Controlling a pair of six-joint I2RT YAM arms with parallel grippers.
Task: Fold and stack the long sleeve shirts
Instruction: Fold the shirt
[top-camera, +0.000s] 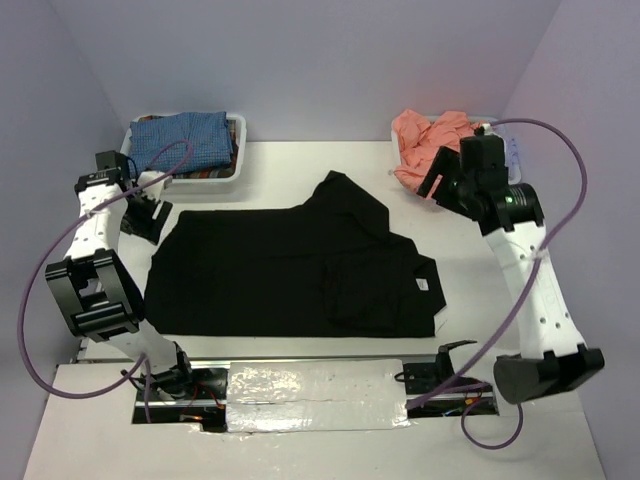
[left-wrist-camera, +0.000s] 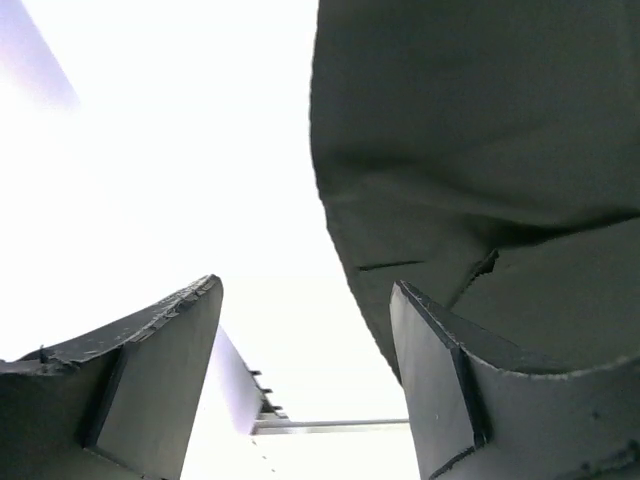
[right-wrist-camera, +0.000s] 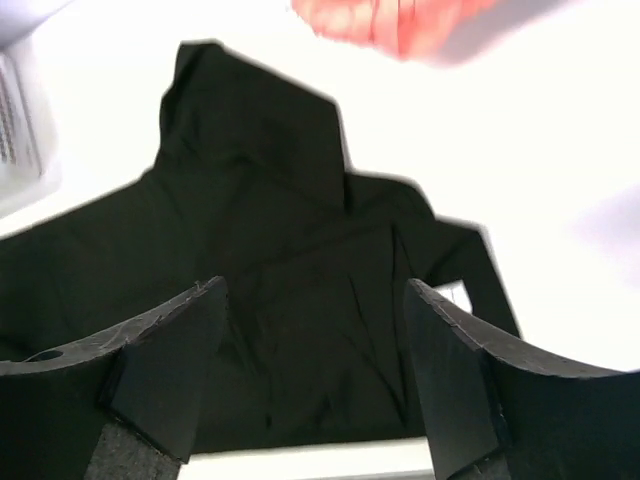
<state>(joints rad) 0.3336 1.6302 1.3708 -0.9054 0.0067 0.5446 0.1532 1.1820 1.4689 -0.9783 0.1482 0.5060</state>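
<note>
black shirt (top-camera: 270, 275) flat | left gripper (left-wrist-camera: 305, 285) — at its edge | right gripper (right-wrist-camera: 312, 288) — apart

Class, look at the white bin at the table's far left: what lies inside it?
A blue-checked shirt lies on top in the white bin. A striped cloth edge shows beneath it; anything lower is covered.

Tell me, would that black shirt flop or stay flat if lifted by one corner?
Probably flop: the black shirt lies limp, with soft folds. Likely light, since it lies thin and flat. Pushed, it would probably bunch up, not slide.
</note>
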